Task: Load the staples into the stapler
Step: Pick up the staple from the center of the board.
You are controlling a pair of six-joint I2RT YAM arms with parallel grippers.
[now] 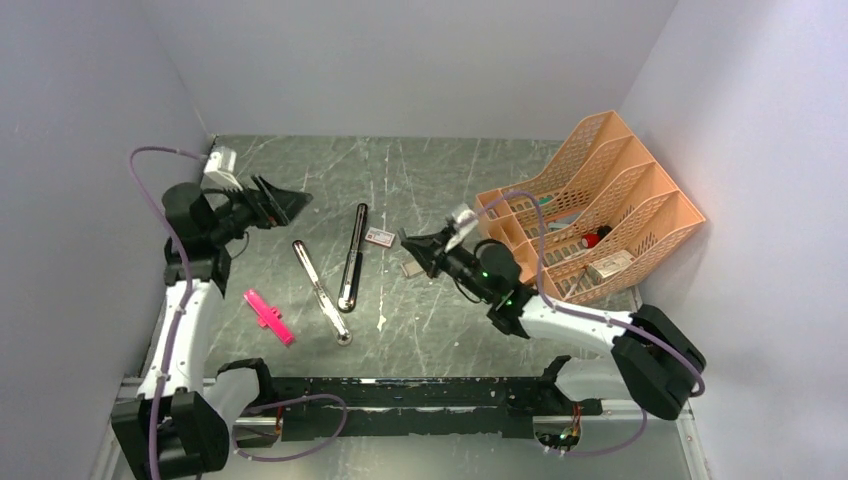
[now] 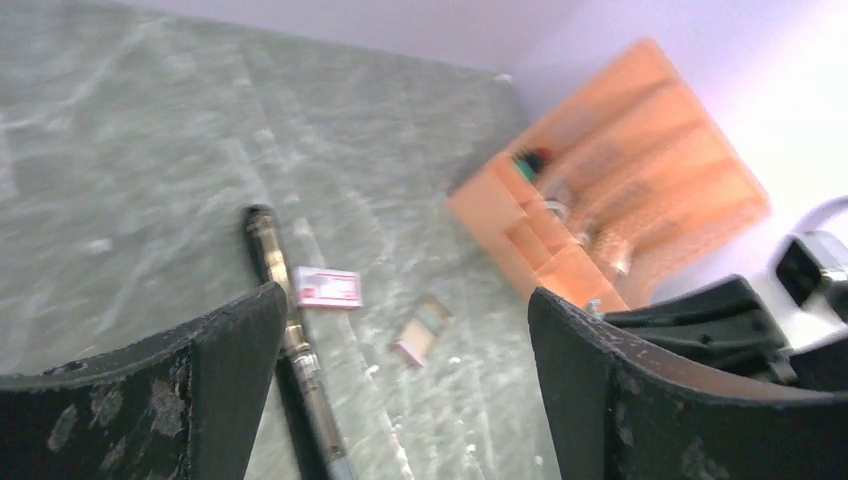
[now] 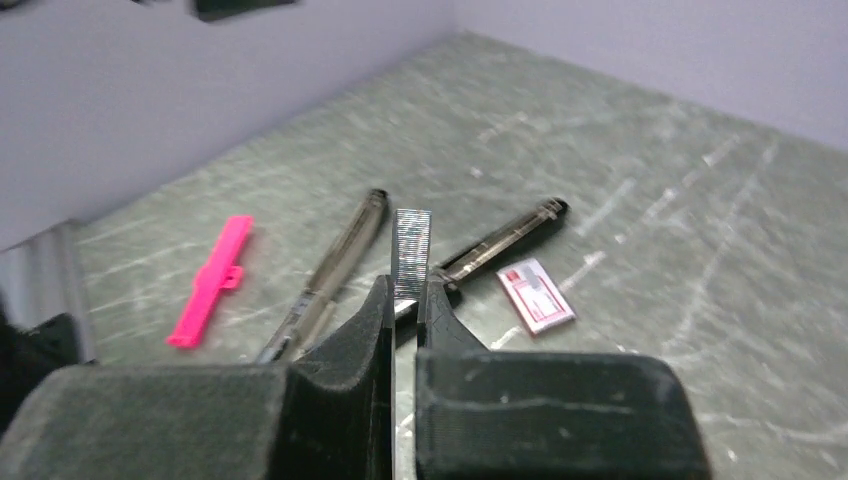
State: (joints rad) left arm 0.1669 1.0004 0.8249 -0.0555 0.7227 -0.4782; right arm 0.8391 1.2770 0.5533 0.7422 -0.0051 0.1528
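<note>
The black stapler (image 1: 351, 255) lies opened flat at mid-table, its chrome rail (image 1: 320, 288) lying along the black body. A silvery strip of staples (image 3: 411, 252) stands upright in my right gripper (image 3: 405, 292), which is shut on it just right of the stapler (image 3: 498, 241). The red-and-white staple box (image 1: 379, 236) lies between that gripper (image 1: 411, 246) and the stapler. My left gripper (image 1: 283, 205) hovers open and empty, left of the stapler's far end; its wrist view shows the stapler (image 2: 283, 320) and the box (image 2: 328, 287) between its fingers (image 2: 215, 370).
A pink plastic piece (image 1: 268, 317) lies near the left arm. A small open box tray (image 1: 412, 268) sits under the right gripper. An orange mesh organiser (image 1: 600, 200) with a few items stands at the right wall. Walls close in on the left, back and right.
</note>
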